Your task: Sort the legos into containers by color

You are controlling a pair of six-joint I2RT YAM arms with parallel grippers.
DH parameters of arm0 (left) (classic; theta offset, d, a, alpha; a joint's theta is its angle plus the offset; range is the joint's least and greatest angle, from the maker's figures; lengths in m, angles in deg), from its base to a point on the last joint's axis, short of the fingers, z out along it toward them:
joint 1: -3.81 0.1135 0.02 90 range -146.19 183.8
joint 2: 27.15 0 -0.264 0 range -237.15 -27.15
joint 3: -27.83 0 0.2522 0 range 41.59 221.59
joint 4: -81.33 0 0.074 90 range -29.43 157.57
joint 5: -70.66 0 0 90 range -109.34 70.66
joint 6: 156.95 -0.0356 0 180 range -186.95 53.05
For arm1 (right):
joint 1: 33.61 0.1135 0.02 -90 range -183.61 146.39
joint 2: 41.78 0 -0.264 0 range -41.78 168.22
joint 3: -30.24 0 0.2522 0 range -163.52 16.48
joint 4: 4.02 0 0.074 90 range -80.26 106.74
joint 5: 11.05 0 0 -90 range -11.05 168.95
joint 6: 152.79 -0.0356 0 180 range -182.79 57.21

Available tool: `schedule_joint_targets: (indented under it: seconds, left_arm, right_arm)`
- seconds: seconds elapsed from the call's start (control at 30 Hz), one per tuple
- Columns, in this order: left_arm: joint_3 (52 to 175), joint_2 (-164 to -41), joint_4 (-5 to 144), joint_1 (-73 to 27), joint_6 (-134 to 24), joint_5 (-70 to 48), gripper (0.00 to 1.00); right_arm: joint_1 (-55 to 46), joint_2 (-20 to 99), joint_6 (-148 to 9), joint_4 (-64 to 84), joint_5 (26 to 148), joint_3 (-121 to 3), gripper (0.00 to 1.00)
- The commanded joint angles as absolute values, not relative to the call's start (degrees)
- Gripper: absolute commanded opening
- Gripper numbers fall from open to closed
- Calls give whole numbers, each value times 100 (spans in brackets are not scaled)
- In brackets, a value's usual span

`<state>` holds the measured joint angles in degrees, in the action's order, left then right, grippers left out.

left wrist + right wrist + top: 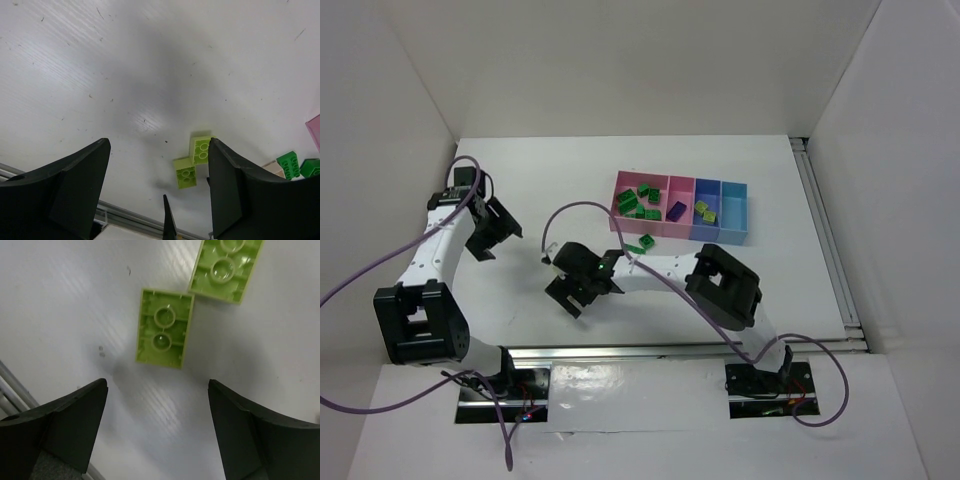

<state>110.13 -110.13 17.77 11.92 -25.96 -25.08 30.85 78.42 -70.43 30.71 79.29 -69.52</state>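
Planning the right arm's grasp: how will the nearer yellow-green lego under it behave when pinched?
The yellow-green lego looks like rigid moulded plastic, so probably stiff and light. Lying flat, it should not roll. Its glossy sides may slip, or it may skid on the smooth table.

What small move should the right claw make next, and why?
Probably move the right claw forward and down until its open jaws straddle the nearer yellow-green lego. The claw holds nothing, and this lego lies on the table just ahead of it, beside a second yellow-green lego.
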Motion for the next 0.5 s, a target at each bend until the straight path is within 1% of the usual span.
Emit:
schedule_joint_targets:
  seconds: [0.0, 0.17, 0.2, 0.3, 0.33, 0.4, 0.43, 0.47]
  left_arm:
    - [11165, -10889, 1695, 1215, -2485, -2505, 83]
    - [11059, -10889, 1800, 1215, -2485, -2453, 83]
    - [11059, -10941, 1800, 1215, -2485, -2383, 83]
    - [11059, -10942, 1800, 1268, -2546, -2382, 83]
    - [11059, -10942, 1800, 1268, -2547, -2382, 83]
    - [11059, -10994, 1861, 1268, -2547, -2321, 83]
    - [11059, -10995, 1862, 1268, -2599, -2321, 83]
    - [11059, -10995, 1862, 1268, -2600, -2251, 83]
  right_arm:
    - [3055, 8091, -7000, 2732, 7684, -7317, 88]
    - [3055, 8478, -7000, 2679, 7684, -7711, 76]
    - [3055, 8539, -7000, 2679, 7684, -7791, 70]
    - [3055, 8601, -7000, 2740, 7483, -7906, 59]
    - [3055, 8549, -7000, 2740, 7482, -7984, 51]
    - [3055, 8487, -7053, 2801, 7420, -8169, 43]
    - [3055, 8348, -7053, 2863, 7420, -8222, 34]
    - [3002, 8268, -7105, 2916, 7342, -8222, 30]
